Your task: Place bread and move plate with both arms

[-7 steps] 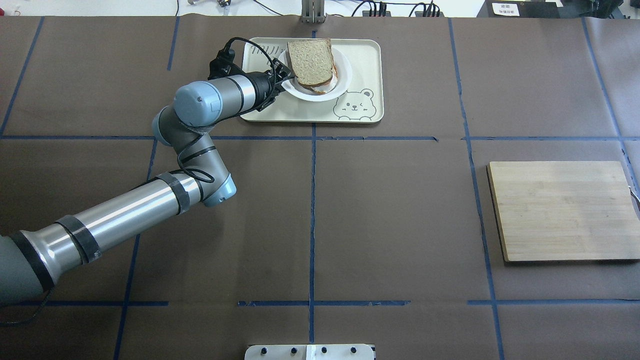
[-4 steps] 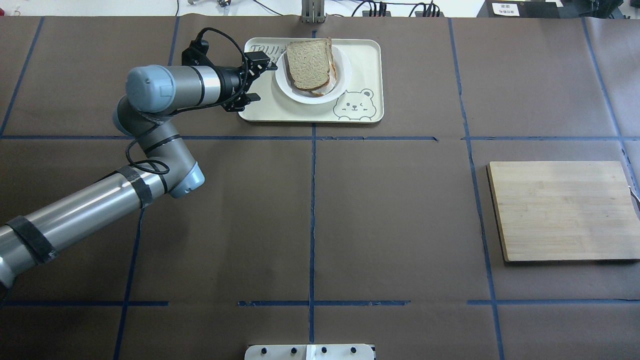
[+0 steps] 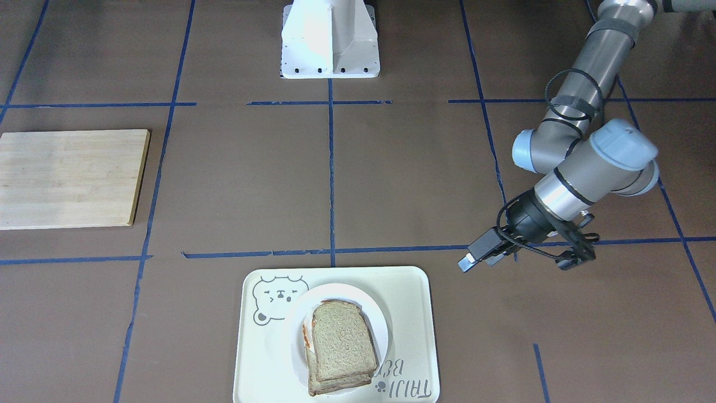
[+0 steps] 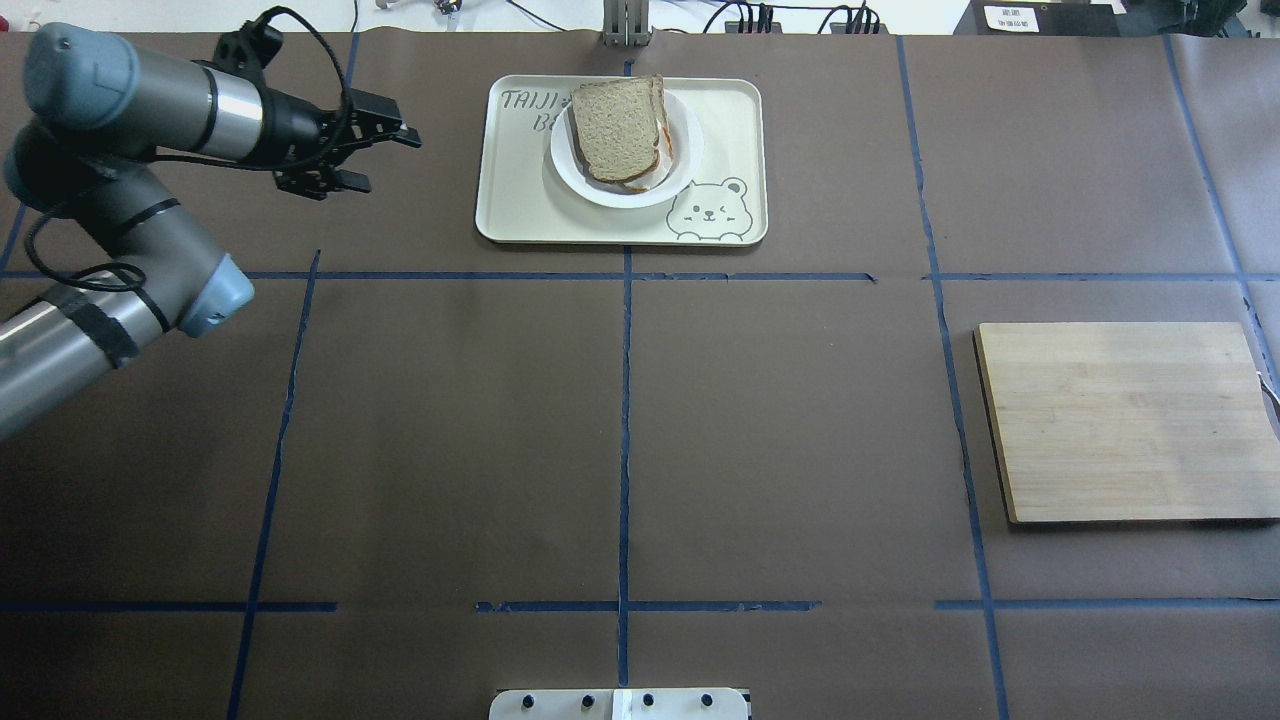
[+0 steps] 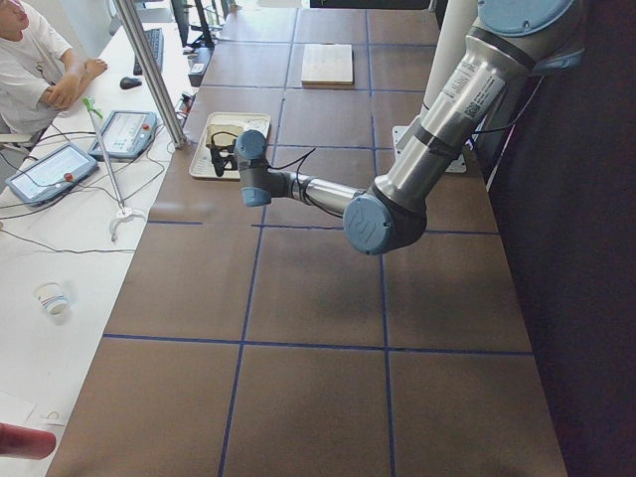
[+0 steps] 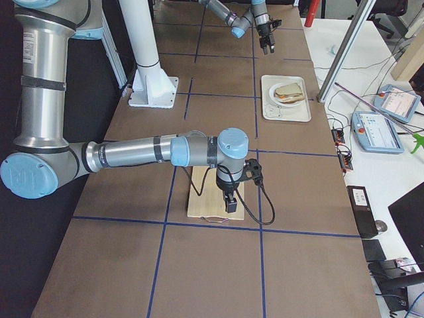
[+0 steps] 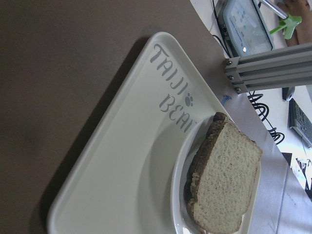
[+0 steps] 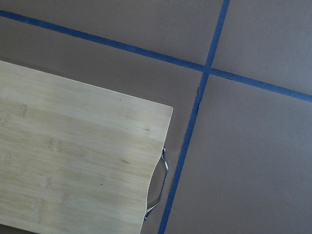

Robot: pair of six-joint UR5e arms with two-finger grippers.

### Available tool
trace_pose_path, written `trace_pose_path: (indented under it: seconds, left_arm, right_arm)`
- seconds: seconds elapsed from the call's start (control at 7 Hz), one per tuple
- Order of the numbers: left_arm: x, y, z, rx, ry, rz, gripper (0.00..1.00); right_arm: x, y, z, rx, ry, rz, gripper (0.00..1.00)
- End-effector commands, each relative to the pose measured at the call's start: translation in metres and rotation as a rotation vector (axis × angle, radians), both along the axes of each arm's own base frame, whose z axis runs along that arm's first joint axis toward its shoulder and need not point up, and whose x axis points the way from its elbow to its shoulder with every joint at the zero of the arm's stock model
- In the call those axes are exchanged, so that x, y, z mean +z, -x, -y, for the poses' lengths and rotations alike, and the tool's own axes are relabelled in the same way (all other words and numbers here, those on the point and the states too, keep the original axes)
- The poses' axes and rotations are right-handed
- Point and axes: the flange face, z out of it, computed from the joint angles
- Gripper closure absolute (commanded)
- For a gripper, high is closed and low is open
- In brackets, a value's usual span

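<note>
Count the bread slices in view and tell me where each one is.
2. The top slice lies over the bottom slice, whose edge alone shows, both stacked on the white plate in the tray. Another between them would be hidden.

This is a robotics lab. The table (image 4: pixel 800 420) is papered in brown and ruled into squares with blue tape (image 4: pixel 624 400). Industrial jointed arms (image 6: pixel 132 154) work over it beside a white pedestal (image 3: pixel 330 39). Aluminium framing posts (image 5: pixel 149 70) stand along one side. A white bench (image 5: pixel 60 258) next to it holds teach pendants (image 5: pixel 124 132), and an operator (image 5: pixel 30 70) sits there watching.
</note>
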Motion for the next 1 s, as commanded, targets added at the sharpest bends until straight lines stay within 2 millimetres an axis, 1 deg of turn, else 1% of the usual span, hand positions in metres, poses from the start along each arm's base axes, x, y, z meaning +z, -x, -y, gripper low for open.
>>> trace_pose_path:
  seconds: [0.0,0.14,0.29,0.43,0.57,0.71,0.86]
  left_arm:
    - [0.081,0.078,-0.002,0.1,-0.202,0.188,0.0]
    - [0.117,0.111,0.001,0.133,-0.278,0.301,0.0]
    - [0.143,0.145,0.007,0.172,-0.351,0.403,0.0]
    - [0.172,0.182,0.008,0.223,-0.413,0.498,0.0]
    - [0.197,0.226,0.01,0.278,-0.461,0.586,0.0]
    - [0.213,0.269,0.015,0.333,-0.493,0.656,0.0]
    - [0.223,0.305,0.017,0.383,-0.499,0.707,0.0]
  right_arm:
    - [0.001,0.0,0.0,0.0,0.003,0.0,0.0]
    - [0.002,0.0,0.0,0.0,0.003,0.0,0.0]
    - [0.002,0.0,0.0,0.0,0.003,0.0,0.0]
    - [0.002,0.0,0.0,0.0,0.003,0.0,0.0]
    - [0.002,0.0,0.0,-0.001,0.002,0.0,0.0]
    - [0.002,0.0,0.0,-0.001,0.002,0.0,0.0]
    - [0.001,0.0,-0.001,0.0,0.002,0.0,0.0]
